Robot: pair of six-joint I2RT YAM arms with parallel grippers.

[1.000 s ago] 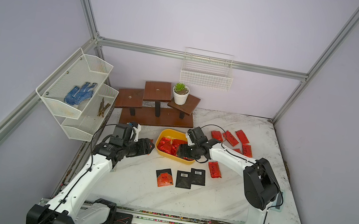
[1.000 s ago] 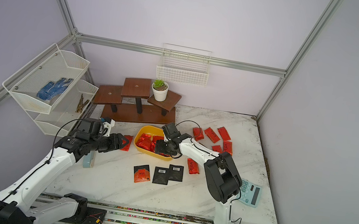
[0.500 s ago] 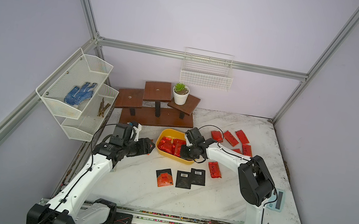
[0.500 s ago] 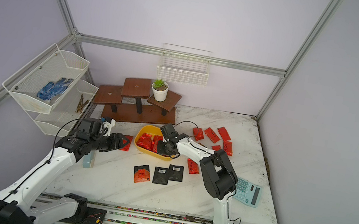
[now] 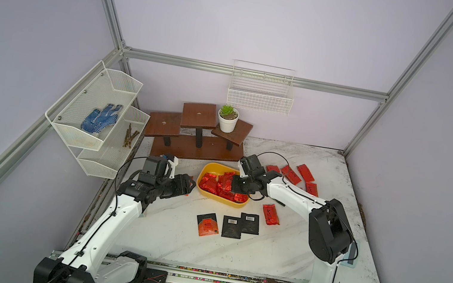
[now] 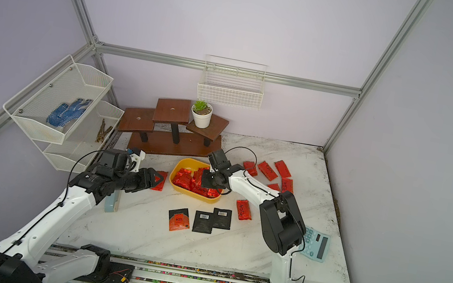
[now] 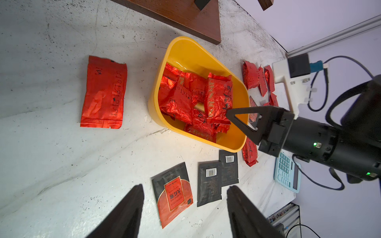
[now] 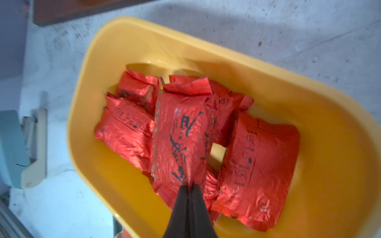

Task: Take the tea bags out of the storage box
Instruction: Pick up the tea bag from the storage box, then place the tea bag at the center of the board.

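The yellow storage box (image 5: 221, 201) (image 8: 90, 86) stands mid-table with several red foil tea bags (image 7: 177, 99) piled inside. My right gripper (image 8: 189, 186) (image 5: 238, 186) reaches into the box and is shut on the end of one red tea bag (image 8: 179, 134), which lies on top of the pile. My left gripper (image 7: 185, 193) (image 6: 158, 179) hovers open and empty just left of the box, beside a flat red tea bag (image 7: 103, 92) on the table. Other red tea bags (image 5: 295, 175) lie at the back right, one (image 5: 271, 214) by the box's front right corner, and three black sachets (image 5: 232, 226) nearer the front.
A pale blue calculator (image 6: 314, 244) lies by the right arm's base. A wooden tiered stand (image 5: 197, 137) with a potted plant (image 5: 227, 119) stands behind the box. A white mesh shelf (image 5: 98, 113) hangs at left, a wire basket (image 5: 260, 91) on the back wall. A pale blue stapler-like object (image 6: 112, 202) lies under the left arm.
My right gripper has gone from open to shut on a red tea bag inside the box. The left arm has not moved.
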